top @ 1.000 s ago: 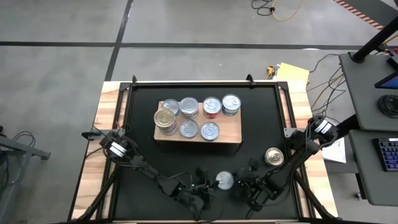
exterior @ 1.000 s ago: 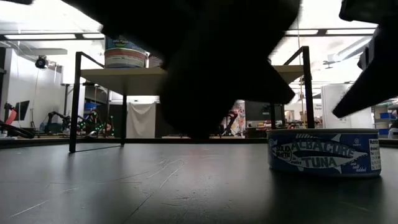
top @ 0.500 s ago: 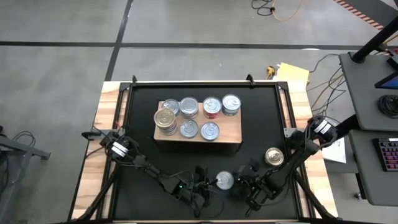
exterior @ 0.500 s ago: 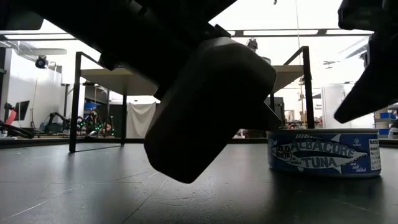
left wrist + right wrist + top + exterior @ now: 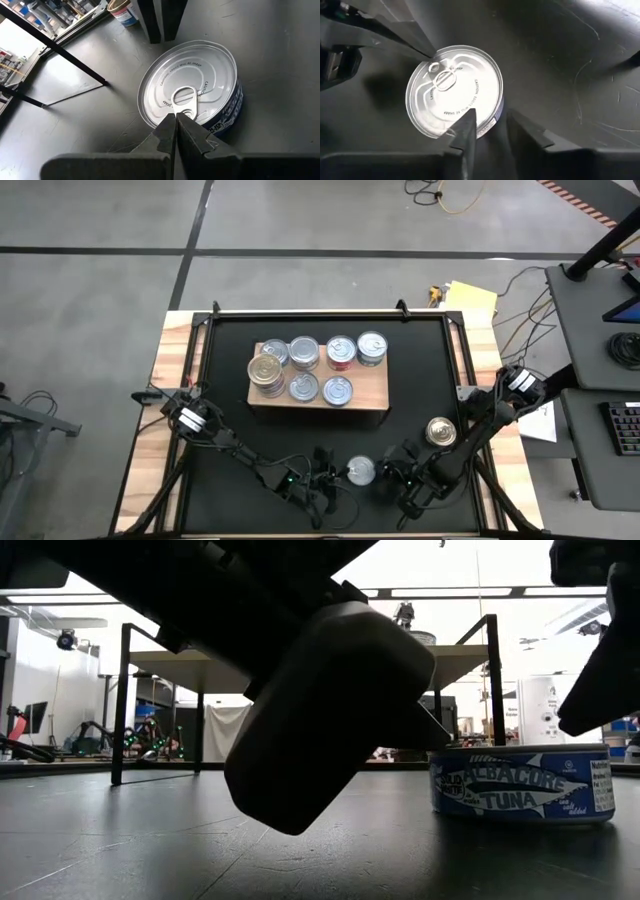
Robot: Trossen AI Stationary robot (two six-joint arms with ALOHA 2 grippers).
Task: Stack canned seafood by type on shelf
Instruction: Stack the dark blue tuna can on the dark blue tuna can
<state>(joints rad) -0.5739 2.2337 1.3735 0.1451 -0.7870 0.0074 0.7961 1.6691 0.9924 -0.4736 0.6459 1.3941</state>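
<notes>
A tuna can (image 5: 360, 471) with a silver pull-tab lid (image 5: 190, 95) and a blue label (image 5: 520, 785) stands on the black mat near the table's front edge. My left gripper (image 5: 335, 474) is shut at the can's left side, its tips (image 5: 176, 117) at the lid's rim. My right gripper (image 5: 392, 474) stands open at the can's right side (image 5: 491, 114), one finger over the lid's edge and the other beside the can. The wooden shelf (image 5: 370, 395) carries several cans. My left gripper's shut fingertips (image 5: 431, 53) meet the lid's rim (image 5: 167, 116) beside the pull tab, slanting down from the table's left. The can stands flat on the mat. My right gripper has one fingertip (image 5: 469, 115) over the lid's opposite rim; I cannot tell whether it touches.
A gold-lidded can (image 5: 440, 431) stands on the mat on the shelf side of my right arm. The shelf's cans sit in two rows, the gold-lidded stack (image 5: 266, 370) at its left end. Bare mat lies between shelf and grippers.
My left gripper has sunk and come a little toward the tuna can from the table's left, then kept still. My right gripper has rolled about its own line beside the can without leaving its place.
</notes>
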